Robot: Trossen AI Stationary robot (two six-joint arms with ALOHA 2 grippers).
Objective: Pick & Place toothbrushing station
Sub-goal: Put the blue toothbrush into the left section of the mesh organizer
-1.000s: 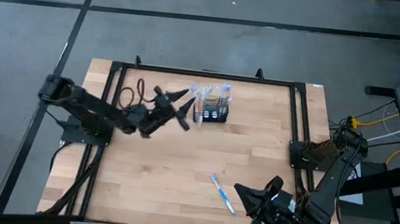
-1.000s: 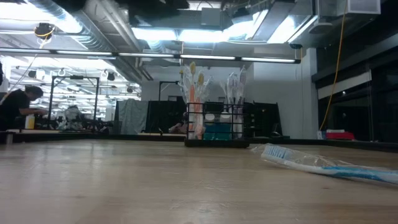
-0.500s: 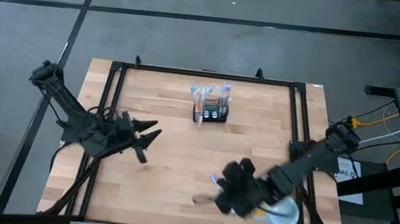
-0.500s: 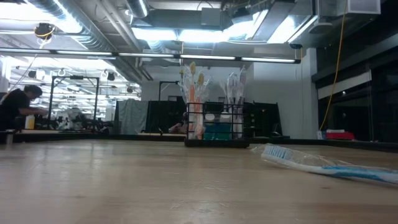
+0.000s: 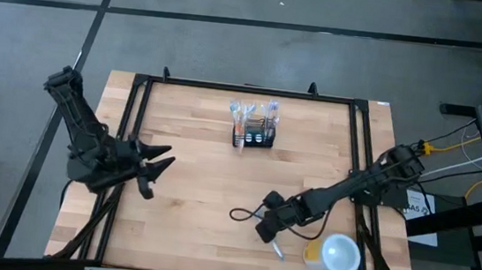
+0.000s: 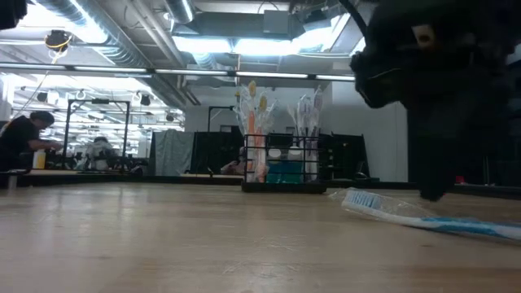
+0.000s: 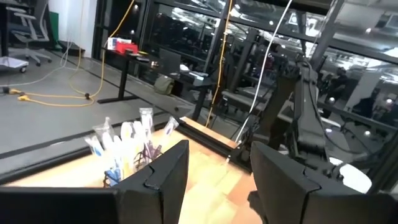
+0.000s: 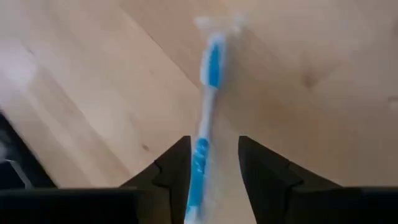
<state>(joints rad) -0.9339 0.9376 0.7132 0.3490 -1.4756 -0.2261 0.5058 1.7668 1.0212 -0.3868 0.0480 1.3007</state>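
Note:
The toothbrushing station (image 5: 255, 129), a small black mesh holder with wrapped toothbrushes standing in it, rests on the table near the far edge, also in the low view (image 6: 281, 167) and the left wrist view (image 7: 127, 152). A blue-and-white wrapped toothbrush (image 8: 208, 87) lies flat on the table near the front (image 5: 277, 249) (image 6: 423, 216). My right gripper (image 8: 211, 168) (image 5: 265, 233) is open and tilted down over it, one finger on either side of the handle. My left gripper (image 5: 155, 164) (image 7: 217, 174) is open and level above the table's left side, holding nothing.
A round yellow cup with a pale lid (image 5: 336, 253) stands at the near right, close to my right arm. A black frame (image 5: 245, 88) rims the table. Bare wood lies between the station and the toothbrush.
My left gripper has drawn back from beside the station toward the table's left and near edge. My right arm has swung out from the near right corner, tipped downward and sunk over the toothbrush, uncovering the yellow cup. The toothbrush and the station have stayed put.

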